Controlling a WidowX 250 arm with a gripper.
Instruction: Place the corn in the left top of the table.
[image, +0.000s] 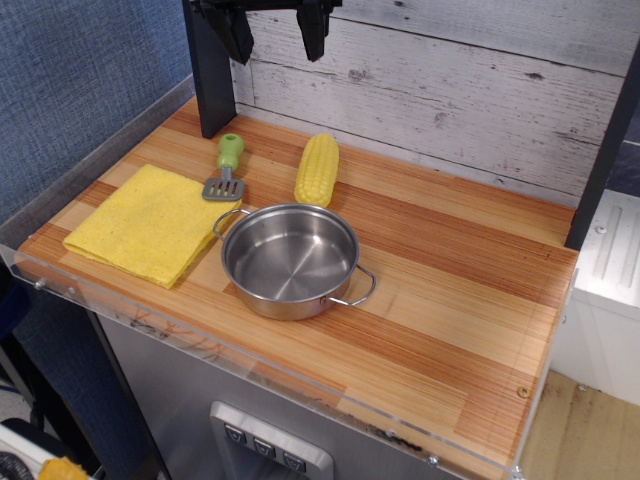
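The yellow toy corn (317, 170) lies on the wooden table (460, 290), toward the back, just behind the steel pan. It points roughly front to back. My gripper (276, 38) hangs high above the table at the top edge of the view, above and a little left of the corn. Its two black fingers (313, 30) stand apart with nothing between them. Its upper part is cut off by the frame.
A steel pan (290, 258) with two handles sits mid-table. A folded yellow cloth (150, 222) lies at the left front. A green-handled grey spatula (227, 168) lies left of the corn. A dark post (210, 70) stands at the back left; a plank wall runs behind.
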